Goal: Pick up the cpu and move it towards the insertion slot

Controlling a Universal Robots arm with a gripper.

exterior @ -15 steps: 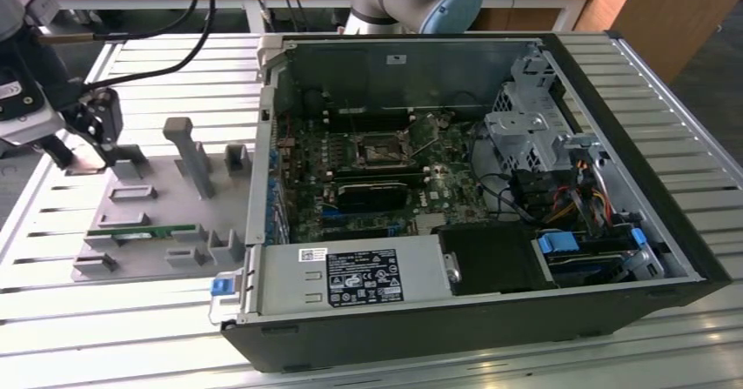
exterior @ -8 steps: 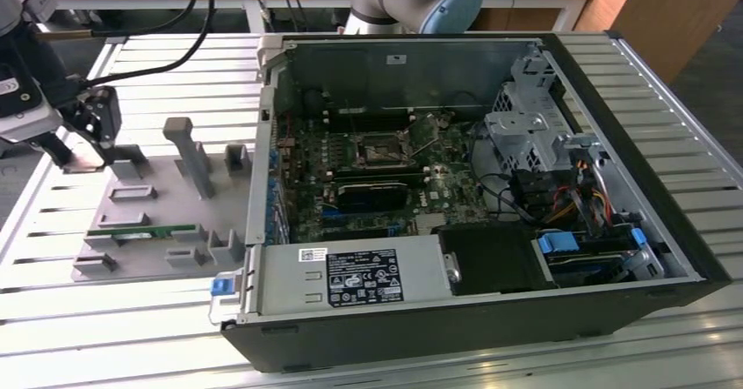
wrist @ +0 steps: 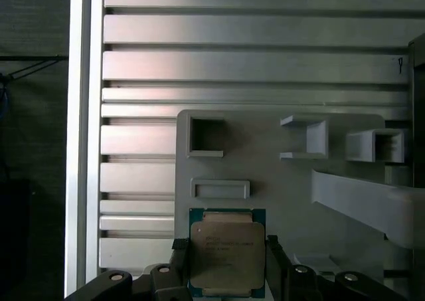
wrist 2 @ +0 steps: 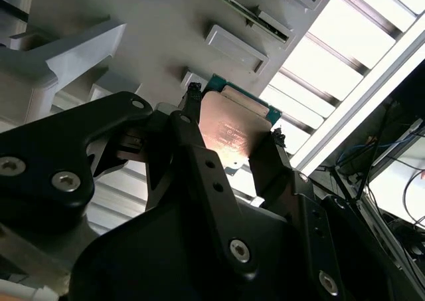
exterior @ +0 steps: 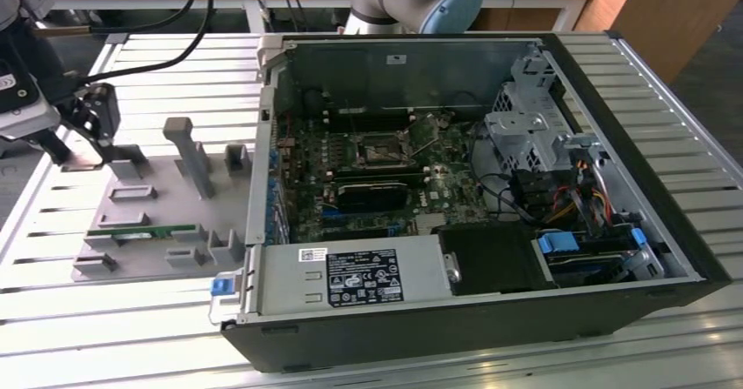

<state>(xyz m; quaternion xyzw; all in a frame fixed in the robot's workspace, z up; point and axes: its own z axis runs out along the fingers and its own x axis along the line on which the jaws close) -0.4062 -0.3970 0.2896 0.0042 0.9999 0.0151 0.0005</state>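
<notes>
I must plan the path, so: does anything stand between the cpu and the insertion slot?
Yes. In the exterior view, the computer case's side wall rises between the grey fixture, where the cpu is, and the insertion slot inside the case.

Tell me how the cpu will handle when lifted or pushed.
The cpu looks like a thin, flat plate, so it likely stays stiff rather than flexing. Its metal top shines smoothly, so it is probably slippery. Being flat and square, it should slide rather than roll or tip if pushed.
</notes>
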